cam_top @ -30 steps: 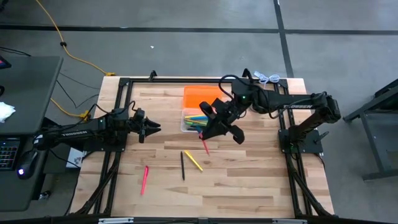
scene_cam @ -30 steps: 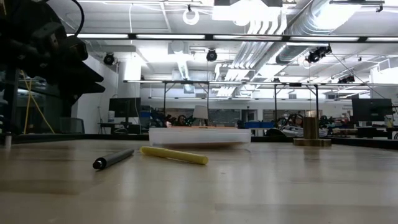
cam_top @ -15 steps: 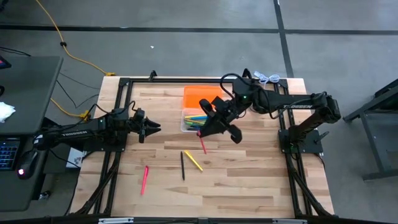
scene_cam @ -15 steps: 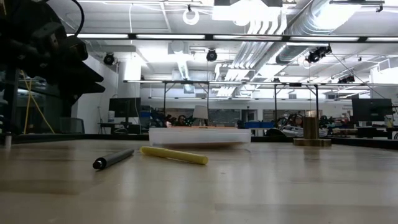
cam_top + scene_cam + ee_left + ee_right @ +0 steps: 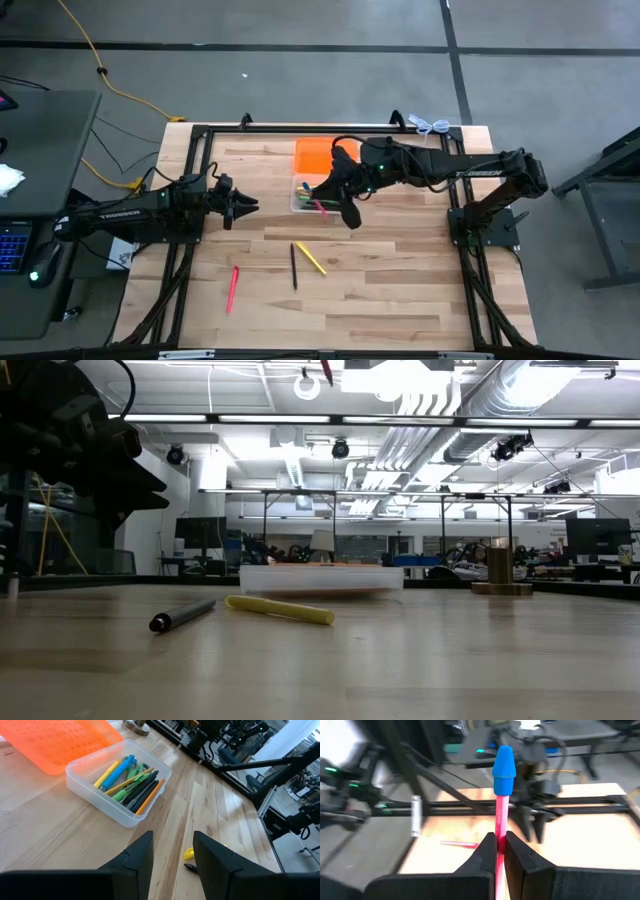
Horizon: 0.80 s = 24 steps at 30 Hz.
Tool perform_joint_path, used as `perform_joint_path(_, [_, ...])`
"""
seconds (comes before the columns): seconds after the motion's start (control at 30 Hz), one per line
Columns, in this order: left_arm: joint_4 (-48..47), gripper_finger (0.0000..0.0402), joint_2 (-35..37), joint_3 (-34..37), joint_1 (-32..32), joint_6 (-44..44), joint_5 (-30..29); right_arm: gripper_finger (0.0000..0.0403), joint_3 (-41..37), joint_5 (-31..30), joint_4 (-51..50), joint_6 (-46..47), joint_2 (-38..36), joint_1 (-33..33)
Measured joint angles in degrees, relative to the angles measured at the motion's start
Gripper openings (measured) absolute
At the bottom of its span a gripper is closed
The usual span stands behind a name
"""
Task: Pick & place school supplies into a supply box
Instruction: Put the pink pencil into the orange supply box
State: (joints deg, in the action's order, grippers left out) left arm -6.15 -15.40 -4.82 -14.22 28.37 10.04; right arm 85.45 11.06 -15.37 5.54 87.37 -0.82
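Left gripper [image 5: 250, 205] is idling over the table's 9 o'clock side, jaws parted partway, gripping nothing; its two dark fingers [image 5: 216, 861] are pointing toward the box.

Loose on the wood [image 5: 400, 280]: pink pen [image 5: 232, 288] is lying toward 7 o'clock, well apart from the rest. Black pen [image 5: 294, 266] and yellow marker [image 5: 311, 258] are lying just beside each other near 6 o'clock of the box; in the low view the black pen [image 5: 182, 616] is sitting left of the yellow marker [image 5: 279, 609].

Clear supply box [image 5: 299, 198] is sitting just past table centre toward 12 o'clock, already holding yellow, blue, green, black and orange pens [image 5: 131, 782]. Orange rectangular piece [image 5: 318, 155] is lying at the box's 12 o'clock, touching or nearly touching it.

Right gripper [image 5: 335, 197] is hanging over the box's 3 o'clock end, jaws clamped tight on a pink pencil [image 5: 501, 827] with a blue cap [image 5: 503, 764]; the pencil [image 5: 322, 207] is angling down over the box.

Brass-coloured bell [image 5: 500, 574] is sitting at the far right in the low view.
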Motion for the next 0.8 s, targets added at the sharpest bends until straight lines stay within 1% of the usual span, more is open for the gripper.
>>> perform_joint_path(0.17, [0.02,0.0168,0.0,0.0,-0.02,0.43,-0.02,0.0,0.0,-8.2,-0.36,-3.17,0.02,0.57])
perform_joint_path(0.3, [0.0,0.0168,0.0,0.0,-0.02,0.43,-0.02,0.0,0.0,-12.08,-0.36,-4.64,0.04,0.49])
perform_joint_path(0.5, [0.0,0.0168,0.0,0.0,-0.02,0.45,-0.02,0.0,0.0,-13.09,-0.89,-5.61,0.51,-0.59])
perform_joint_path(0.8, [-0.12,0.0168,-0.02,0.0,-0.02,0.45,-0.02,0.0,0.01,-13.07,-0.32,-5.47,5.13,-2.41])
